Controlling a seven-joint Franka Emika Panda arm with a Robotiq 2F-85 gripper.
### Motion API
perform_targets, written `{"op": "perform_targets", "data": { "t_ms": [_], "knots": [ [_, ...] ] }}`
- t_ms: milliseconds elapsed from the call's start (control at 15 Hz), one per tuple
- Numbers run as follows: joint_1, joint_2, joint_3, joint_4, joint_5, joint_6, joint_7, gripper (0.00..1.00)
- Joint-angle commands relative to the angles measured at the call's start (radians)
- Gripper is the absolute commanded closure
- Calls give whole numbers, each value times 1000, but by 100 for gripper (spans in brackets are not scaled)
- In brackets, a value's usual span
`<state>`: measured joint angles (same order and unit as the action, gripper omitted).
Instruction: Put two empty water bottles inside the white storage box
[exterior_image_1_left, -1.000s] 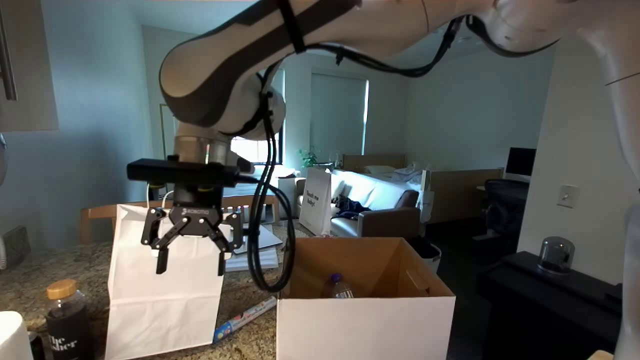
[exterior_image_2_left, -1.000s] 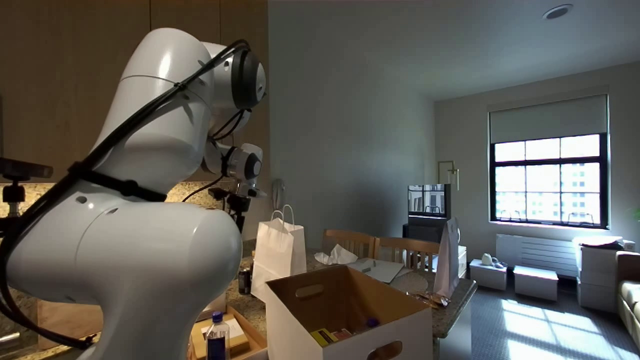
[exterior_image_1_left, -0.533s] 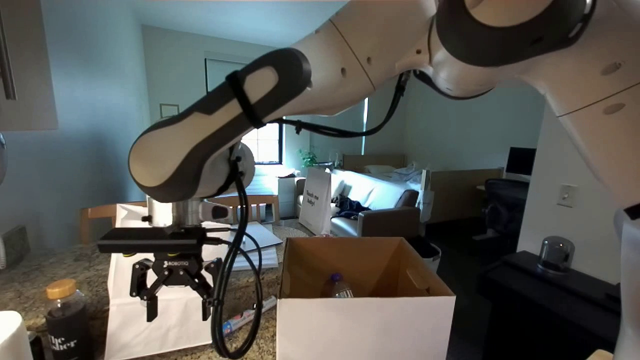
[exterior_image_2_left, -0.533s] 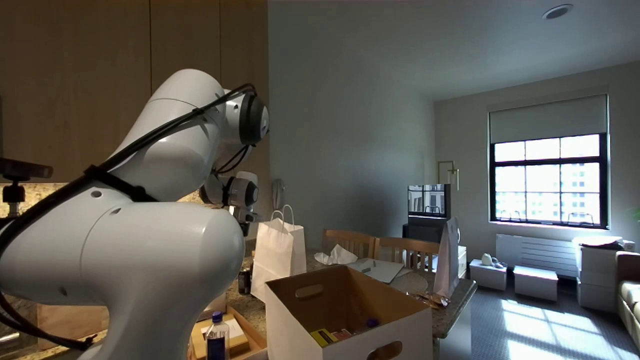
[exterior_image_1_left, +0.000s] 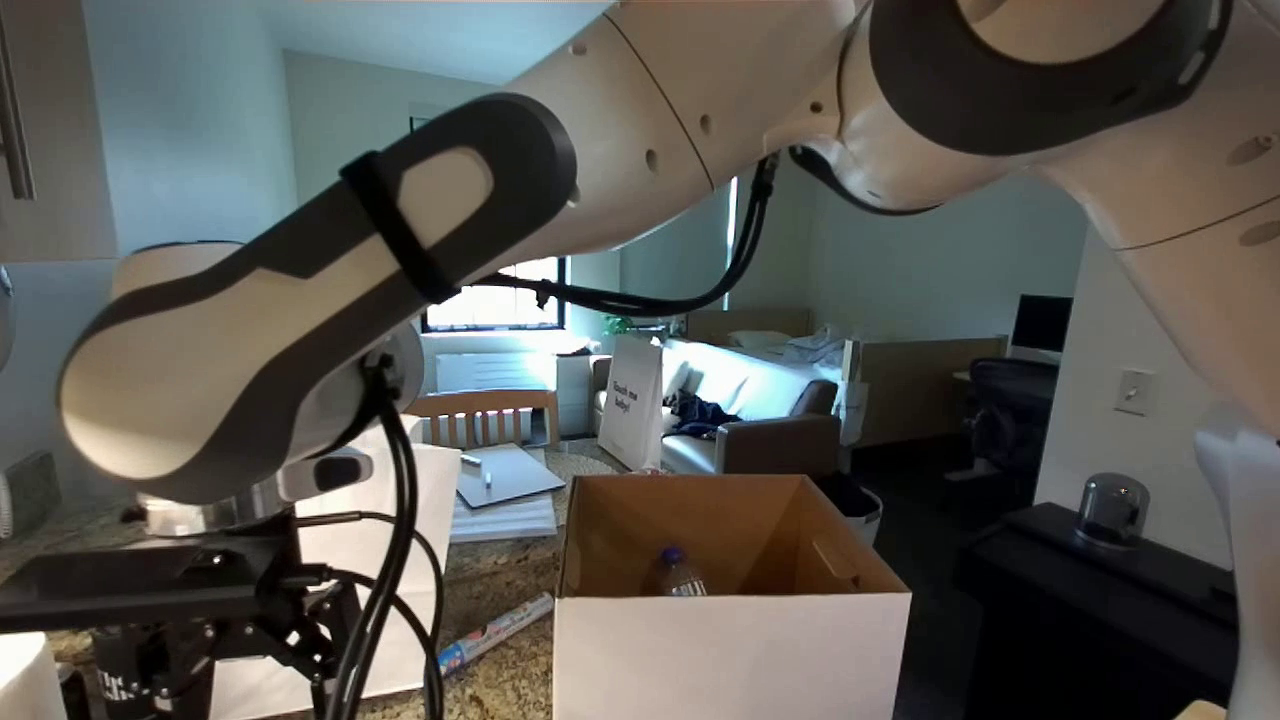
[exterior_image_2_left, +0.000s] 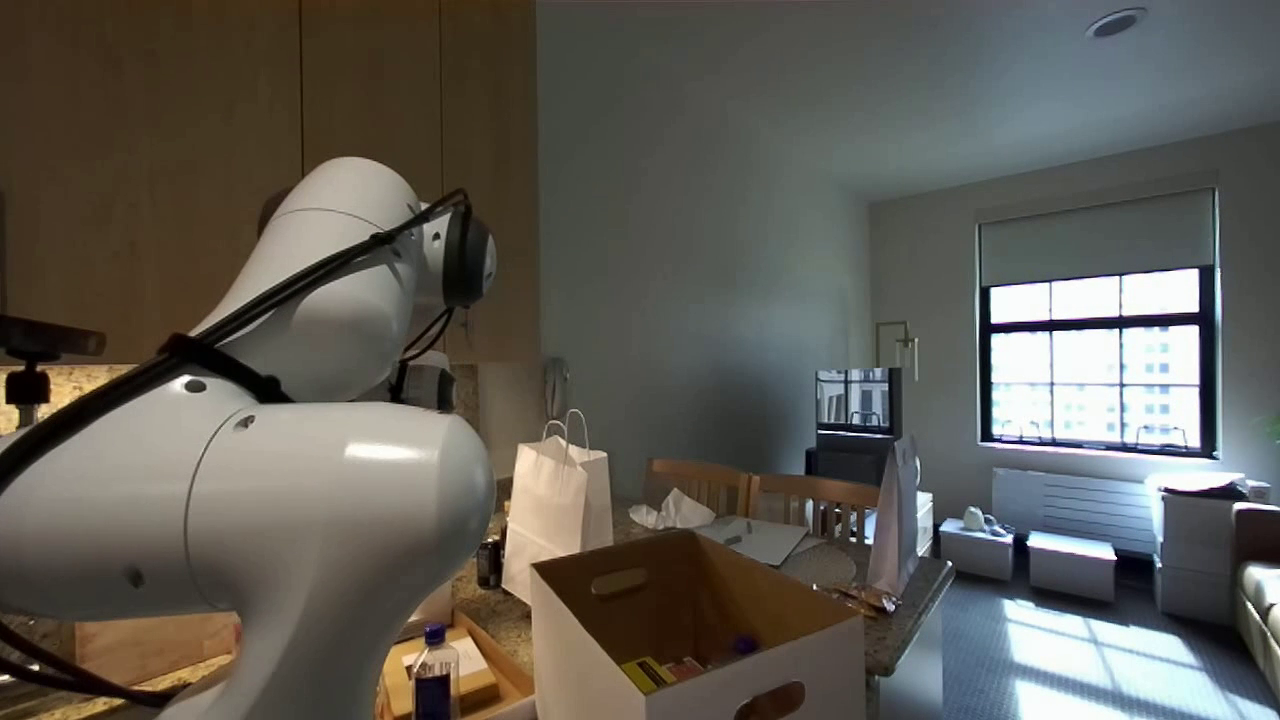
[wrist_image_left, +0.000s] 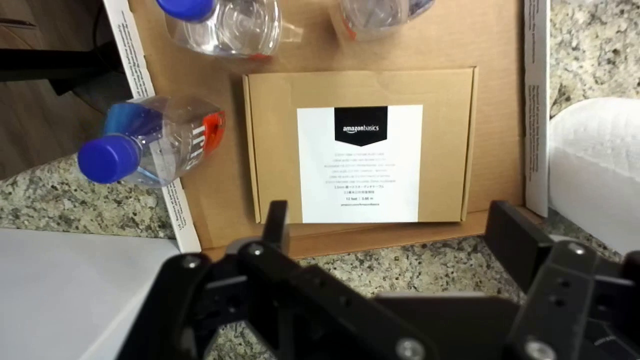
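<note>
The white storage box (exterior_image_1_left: 730, 655) stands open on the counter and also shows in an exterior view (exterior_image_2_left: 590, 635). A clear water bottle with a purple-blue cap (exterior_image_1_left: 682, 578) is inside it. In the wrist view, a clear bottle with a blue cap (wrist_image_left: 175, 137) leans on the left edge of a shallow cardboard tray. Two more clear bottles, one (wrist_image_left: 240, 25) at top left and one (wrist_image_left: 372, 15) at top centre, are cut by the frame. A blue-capped bottle (exterior_image_2_left: 436, 680) shows at the tray in an exterior view. My gripper (wrist_image_left: 390, 220) is open and empty above the tray's near edge.
The cardboard tray (wrist_image_left: 502, 100) holds a flat brown amazonbasics box (wrist_image_left: 275, 150). A white paper bag (exterior_image_2_left: 560, 510) stands beside the storage box. A colourful tube (exterior_image_1_left: 495, 632) lies between them. A white cup (exterior_image_1_left: 25, 675) is at the left. A yellow box (exterior_image_2_left: 648, 675) lies inside the storage box.
In an exterior view my gripper has moved left and down. It stays open. The bottles seen outside and the storage box have not moved.
</note>
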<state>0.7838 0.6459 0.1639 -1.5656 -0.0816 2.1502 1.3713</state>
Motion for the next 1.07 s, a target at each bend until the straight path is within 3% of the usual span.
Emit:
{"op": "perform_targets", "data": {
  "t_ms": [0,533,1000],
  "knots": [
    [57,-28,-22,-39,-41,13,58,0],
    [101,-24,1,-100,-2,68,28,0],
    [150,2,5,-154,27,271,67,0]
  ]
}}
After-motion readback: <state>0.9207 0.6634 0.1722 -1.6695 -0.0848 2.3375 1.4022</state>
